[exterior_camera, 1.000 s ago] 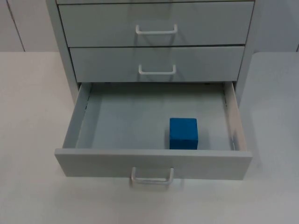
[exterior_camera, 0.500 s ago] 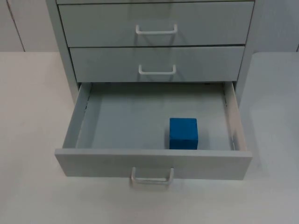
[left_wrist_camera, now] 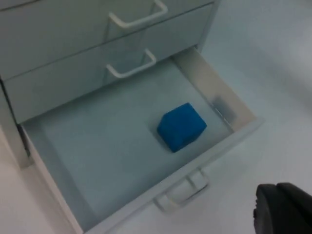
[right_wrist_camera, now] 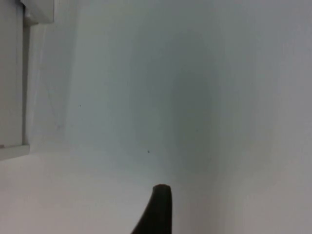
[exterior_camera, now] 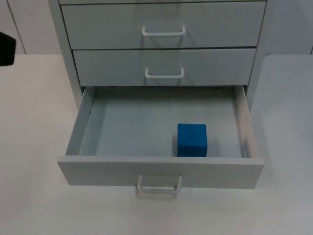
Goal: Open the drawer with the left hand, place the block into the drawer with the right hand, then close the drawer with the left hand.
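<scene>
While the blue block (exterior_camera: 191, 139) is sitting in the open drawer (exterior_camera: 78, 139), its stiff handle (exterior_camera: 159, 186) is waiting for the left gripper (left_wrist_camera: 285, 214); the left gripper's jaws are shut; I cannot tell the right gripper's jaws.

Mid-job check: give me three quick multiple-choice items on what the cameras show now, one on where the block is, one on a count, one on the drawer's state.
1. Where is the blue block?
A. On the table beside the cabinet
B. Inside the bottom drawer, near its front wall
C. In a gripper

2. How many drawer handles show in the top view?
A. One
B. Two
C. Three

3. What state is the bottom drawer in?
A. Pulled out
B. Fully shut
C. Removed from the cabinet

Answers:
1. B: the blue block sits on the floor of the bottom drawer, close to its front wall.
2. C: the two shut upper drawers each carry a handle, and the bottom drawer's handle makes three.
3. A: the drawer's floor lies exposed, with its sides still in the cabinet.
</scene>
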You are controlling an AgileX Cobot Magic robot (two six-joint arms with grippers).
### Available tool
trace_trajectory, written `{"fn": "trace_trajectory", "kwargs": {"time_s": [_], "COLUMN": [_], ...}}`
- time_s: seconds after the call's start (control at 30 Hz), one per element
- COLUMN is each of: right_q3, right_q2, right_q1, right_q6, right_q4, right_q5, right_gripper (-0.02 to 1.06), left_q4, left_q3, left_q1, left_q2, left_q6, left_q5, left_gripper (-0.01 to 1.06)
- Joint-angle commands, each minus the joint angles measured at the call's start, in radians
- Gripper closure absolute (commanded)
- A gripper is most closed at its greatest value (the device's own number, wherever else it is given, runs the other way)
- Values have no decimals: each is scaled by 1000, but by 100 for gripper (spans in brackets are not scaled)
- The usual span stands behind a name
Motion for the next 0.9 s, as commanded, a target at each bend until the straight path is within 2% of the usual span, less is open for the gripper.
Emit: {"fn": "trace_trajectory", "kwargs": {"time_s": [0.0,0.07,0.2,0.23,0.3,0.33,0.4,0.57,0.6,0.63,0.67,0.7,0.73,0.77,0.87], "right_q3": [2,2,2,2,2,2,2,2,2,2,2,2,2,2,2], "right_q2": [-7,-7,-7,-7,-7,-7,-7,-7,-7,-7,-7,-7,-7,-7,-7], "right_q1": [-2,-2,-2,-2,-2,-2,-2,-2,-2,-2,-2,-2,-2,-2,-2], "right_q6": [-9,-9,-9,-9,-9,-9,-9,-9,-9,-9,-9,-9,-9,-9,-9], "right_q4": [1,1,1,1,1,1,1,1,1,1,1,1,1,1,1], "right_q5": [-10,-10,-13,-13,-19,-19,-19,-19,-19,-19,-19,-19,-19,-19,-19], "right_gripper": [27,27,27,27,27,27,27,27,27,27,27,27,27,27,27], "left_q4": [-29,-27,15,15,77,176,214,672,672,751,892,937,1053,1053,1248], "left_q3": [-57,-77,-140,-140,-165,-186,-189,-227,-227,-232,-236,-238,-238,-238,-238], "left_q1": [-6,-24,-156,-156,-252,-338,-368,-623,-623,-669,-732,-751,-797,-797,-873], "left_q2": [82,106,173,173,209,239,252,394,394,425,468,484,530,530,616], "left_q6": [48,53,35,35,-18,-96,-127,-502,-502,-578,-690,-713,-814,-814,-972], "left_q5": [38,38,-30,-30,-94,-128,-139,-218,-218,-224,-224,-224,-224,-224,-216], "left_gripper": [105,105,105,105,105,105,105,105,105,105,105,105,105,105,105]}}
